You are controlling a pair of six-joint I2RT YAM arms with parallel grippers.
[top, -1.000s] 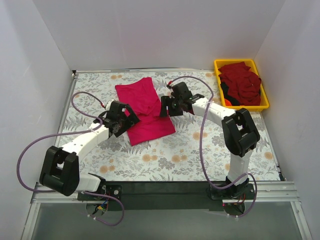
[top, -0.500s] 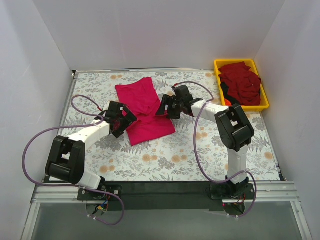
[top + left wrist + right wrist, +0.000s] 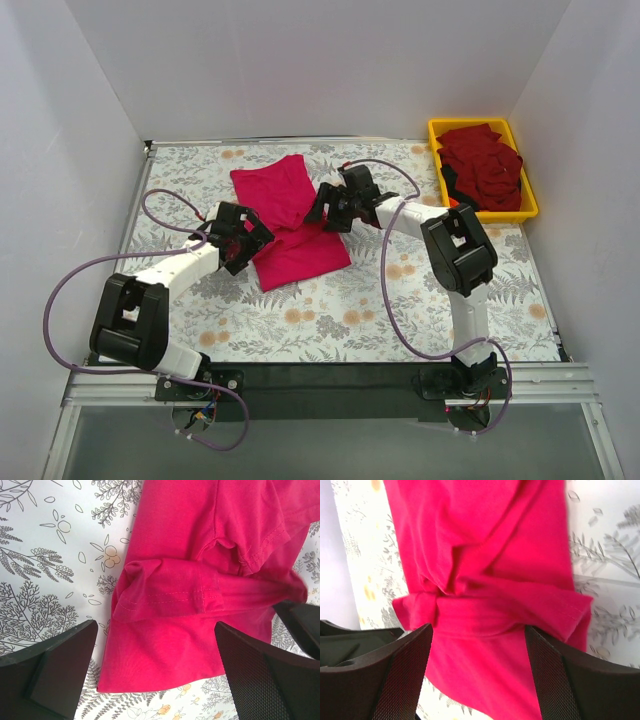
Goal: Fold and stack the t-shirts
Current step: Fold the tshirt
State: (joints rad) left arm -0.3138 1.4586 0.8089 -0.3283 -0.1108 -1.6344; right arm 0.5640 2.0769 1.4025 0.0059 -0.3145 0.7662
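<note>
Magenta-pink cloth is seen near the middle of a bench [image 3: 400,300] covered in a pale floral print. It is a magenta-pink t-shirt [image 3: 290,215], laid out lengthwise and partly folded, with a sleeve drawn across its middle as a bunched band. The shirt is flanked by two white-and-black robot arms.

The left pincer [image 3: 250,240] is placed at the shirt's left edge, with its jaws wide apart and nothing gripped. In the left wrist view its dark fingers [image 3: 55,675] are seen on either side of the shirt's near hem, and the stitched sleeve band lies beyond them.

The right pincer [image 3: 318,212] is held at the shirt's right edge, its jaws likewise apart and closed on nothing. In the right wrist view the crumpled band of cloth is seen between and beyond its fingers [image 3: 570,680]. Whether either pincer touches the cloth cannot be told.

At the far right corner of the bench a yellow bin [image 3: 497,215] is set. A heap of crimson t-shirts [image 3: 485,165] is piled inside it, well apart from the pink one.
</note>
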